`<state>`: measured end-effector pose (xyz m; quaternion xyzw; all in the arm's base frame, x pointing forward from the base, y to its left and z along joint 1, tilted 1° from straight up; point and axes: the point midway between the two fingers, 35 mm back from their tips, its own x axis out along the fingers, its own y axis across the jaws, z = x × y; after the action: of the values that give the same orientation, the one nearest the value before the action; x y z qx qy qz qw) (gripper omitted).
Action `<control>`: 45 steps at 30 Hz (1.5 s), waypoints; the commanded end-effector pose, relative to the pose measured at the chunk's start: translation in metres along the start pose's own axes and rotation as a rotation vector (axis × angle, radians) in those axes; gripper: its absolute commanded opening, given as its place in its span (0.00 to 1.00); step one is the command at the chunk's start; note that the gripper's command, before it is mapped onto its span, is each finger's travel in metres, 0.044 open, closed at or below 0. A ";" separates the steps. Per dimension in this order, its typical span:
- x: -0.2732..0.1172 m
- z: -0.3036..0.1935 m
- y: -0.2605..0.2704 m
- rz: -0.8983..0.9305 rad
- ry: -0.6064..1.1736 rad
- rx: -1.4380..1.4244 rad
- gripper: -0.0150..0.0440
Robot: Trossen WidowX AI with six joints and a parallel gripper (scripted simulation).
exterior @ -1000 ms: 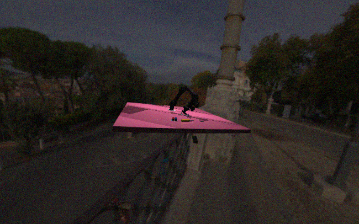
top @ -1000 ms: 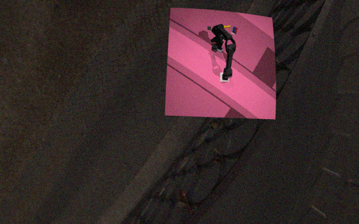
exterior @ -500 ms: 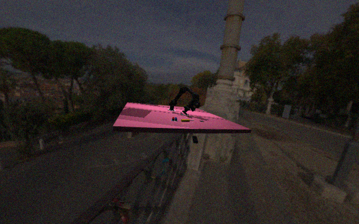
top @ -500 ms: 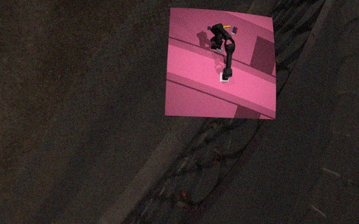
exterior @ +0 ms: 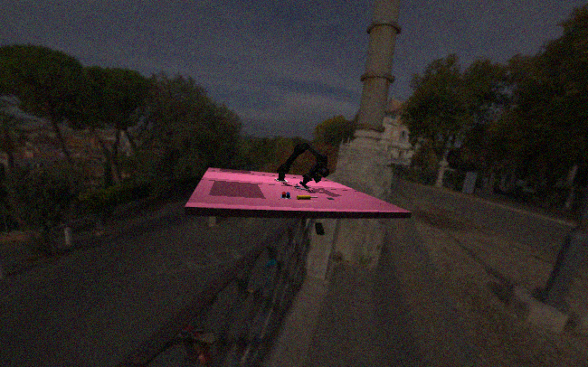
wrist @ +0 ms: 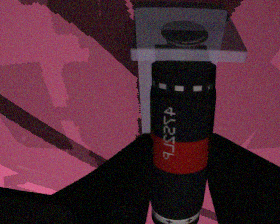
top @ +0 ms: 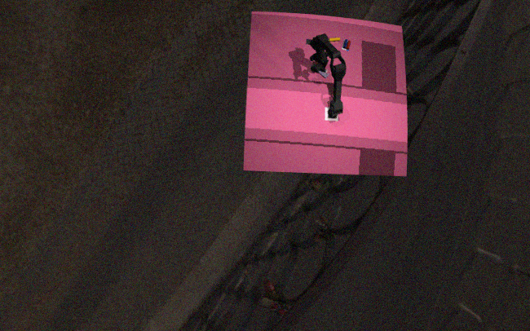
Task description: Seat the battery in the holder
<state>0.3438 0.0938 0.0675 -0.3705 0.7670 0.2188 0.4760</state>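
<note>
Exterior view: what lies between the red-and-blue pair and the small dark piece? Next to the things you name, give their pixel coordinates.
A yellow-handled tool (top: 334, 39) (exterior: 303, 197) lies there, its thin shaft towards the dark piece (top: 308, 41) (exterior: 329, 198); the exterior view shows it.
</note>
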 end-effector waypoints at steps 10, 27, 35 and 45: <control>0.005 0.004 0.000 0.010 -0.045 0.005 0.38; 0.008 0.003 -0.001 0.019 -0.130 0.011 0.38; 0.010 0.002 -0.001 0.022 -0.170 0.012 0.38; 0.012 0.001 -0.001 0.025 -0.219 0.013 0.38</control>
<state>0.3408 0.0863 0.0573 -0.3358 0.7249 0.2510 0.5466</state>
